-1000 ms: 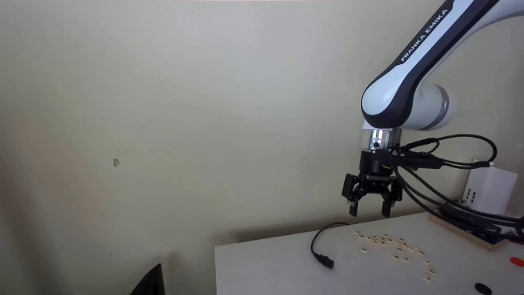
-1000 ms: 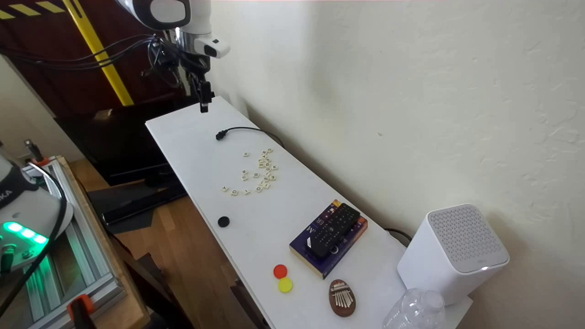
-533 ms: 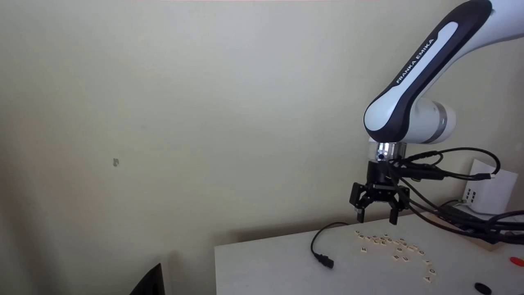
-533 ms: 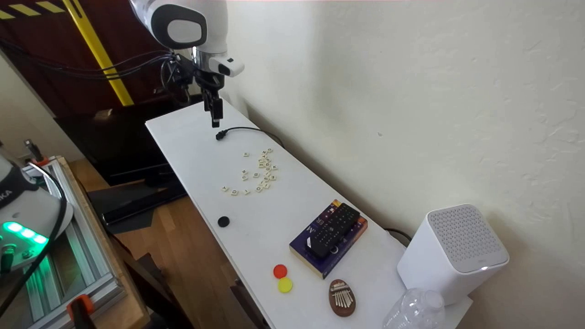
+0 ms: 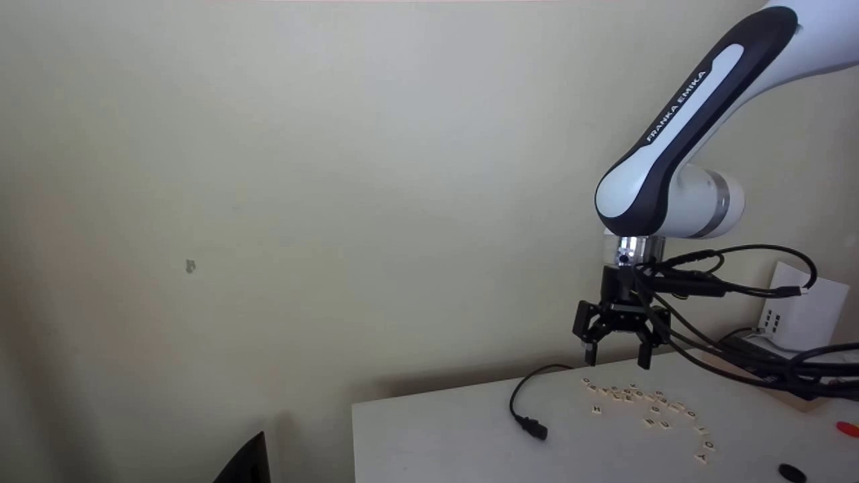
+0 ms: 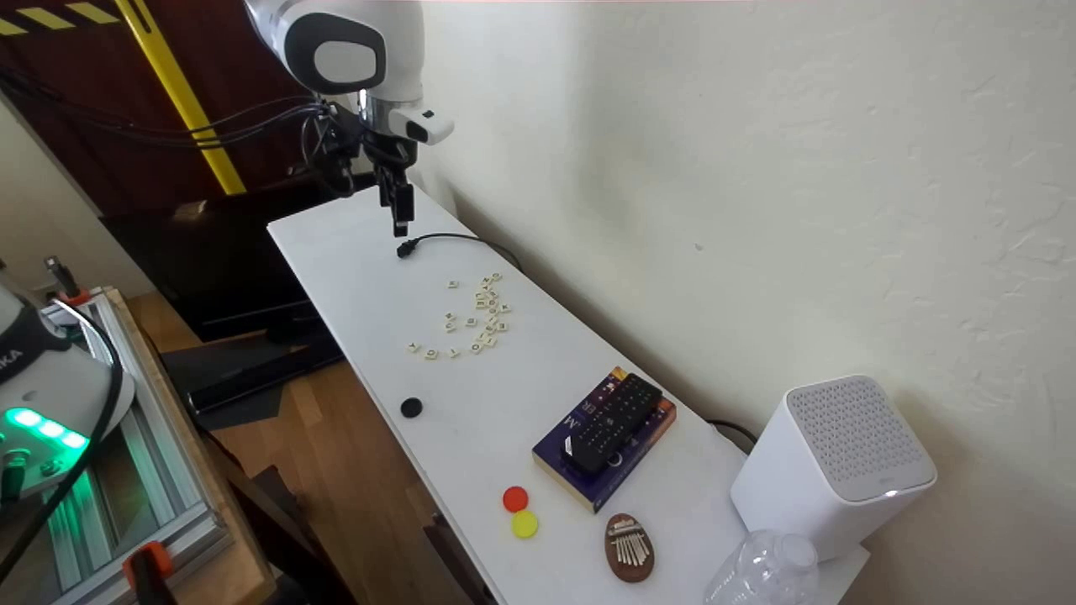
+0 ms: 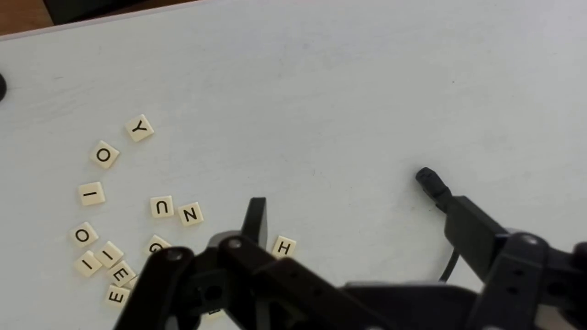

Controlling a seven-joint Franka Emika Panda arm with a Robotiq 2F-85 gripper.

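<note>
My gripper [image 5: 617,361] is open and empty, pointing down above the white table [image 6: 353,244]; it also shows in the wrist view [image 7: 357,204]. A black cable plug [image 7: 433,185] lies on the table near the right finger in the wrist view, its cable partly hidden behind that finger. It also shows in both exterior views [image 5: 532,427] [image 6: 407,249]. Cream letter tiles lie scattered nearby. The H tile [image 7: 284,246] is beside the left finger, partly covered by the gripper. The U tile [image 7: 162,206] and the Y tile [image 7: 139,128] lie further left; some tiles are hidden by the gripper.
A wall runs along one long side of the table. A black disc [image 6: 411,407], red disc [image 6: 515,499], yellow disc [image 6: 524,524], book [image 6: 555,466] with a black remote [image 6: 614,423] on it, thumb piano [image 6: 629,550], white box [image 6: 807,470] and clear bottle [image 6: 765,576] stand on it.
The arm and open gripper have come down toward the table and shifted rightward in both exterior views, mostly in the first half second. The tiles and cable have not moved.
</note>
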